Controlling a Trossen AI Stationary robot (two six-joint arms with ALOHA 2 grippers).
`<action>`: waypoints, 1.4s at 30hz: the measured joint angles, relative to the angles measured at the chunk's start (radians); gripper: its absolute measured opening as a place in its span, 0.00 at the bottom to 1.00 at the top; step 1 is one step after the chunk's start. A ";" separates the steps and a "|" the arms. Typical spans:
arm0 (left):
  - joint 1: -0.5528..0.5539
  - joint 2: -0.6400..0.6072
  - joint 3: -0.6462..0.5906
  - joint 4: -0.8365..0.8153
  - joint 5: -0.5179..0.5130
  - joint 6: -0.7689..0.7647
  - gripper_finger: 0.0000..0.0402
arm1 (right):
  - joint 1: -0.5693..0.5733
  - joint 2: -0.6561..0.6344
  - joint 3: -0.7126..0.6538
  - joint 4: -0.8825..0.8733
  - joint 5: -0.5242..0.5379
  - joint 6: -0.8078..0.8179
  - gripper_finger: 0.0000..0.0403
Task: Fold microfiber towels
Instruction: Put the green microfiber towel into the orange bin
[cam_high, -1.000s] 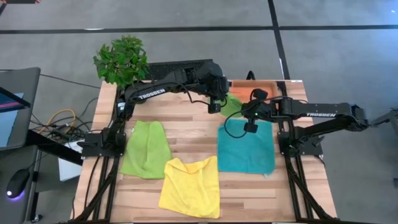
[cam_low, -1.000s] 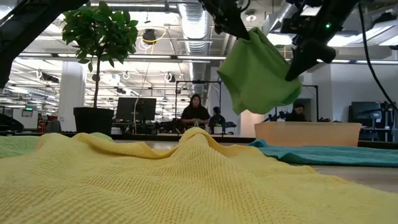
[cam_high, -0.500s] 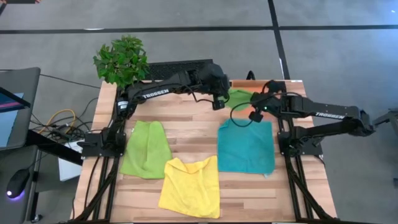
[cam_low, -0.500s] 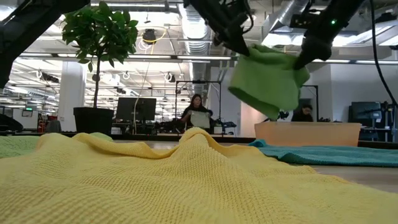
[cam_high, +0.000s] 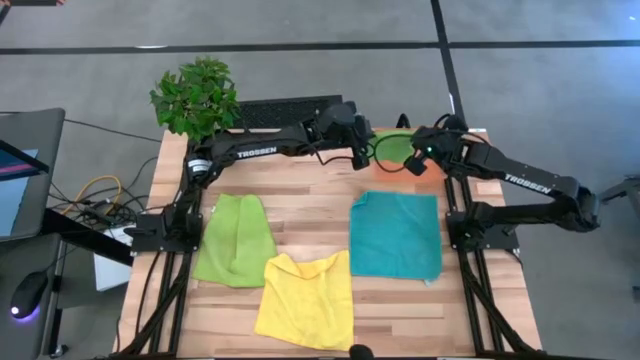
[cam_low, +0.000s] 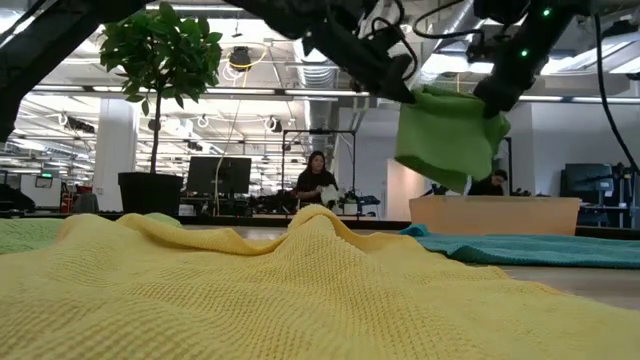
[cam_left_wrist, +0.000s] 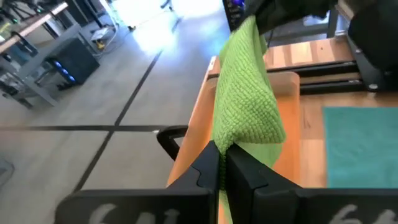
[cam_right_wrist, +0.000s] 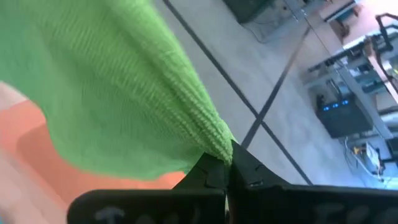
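Both grippers, left (cam_high: 362, 157) & right (cam_high: 412, 163), pinch opposite edges of a folded green towel (cam_high: 388, 150), held up over the orange tray (cam_high: 433, 171) at far right, prob. to set it down there. Wood table (cam_high: 300, 210) w/ lime (cam_high: 235, 238), yellow (cam_high: 306, 298), teal (cam_high: 396, 235) towels lying flat; open office behind, potted plant (cam_high: 195, 96) far left.

table (cam_high: 300, 205): wood slats | on it: lime towel (cam_high: 235, 238), yellow towel (cam_high: 306, 298), teal towel (cam_high: 396, 235), orange tray (cam_high: 432, 172)

- Open-plan office or lab: exposed ceiling ducts (cam_low: 300, 25) and strip lights overhead.
- Desks with monitors (cam_low: 215, 175), people seated (cam_low: 315, 180) mid-frame.
- Potted tree (cam_low: 160, 60), upper left.
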 joint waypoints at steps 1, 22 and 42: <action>0.004 0.001 -0.017 0.022 0.000 -0.001 0.00 | -0.010 0.000 -0.011 0.019 -0.002 0.000 0.02; 0.058 0.172 -0.035 0.342 0.012 -0.027 0.00 | -0.179 0.109 -0.098 0.214 0.007 0.017 0.03; 0.141 0.166 0.020 0.279 0.137 0.126 0.00 | -0.272 0.300 -0.097 0.453 0.067 -0.058 0.03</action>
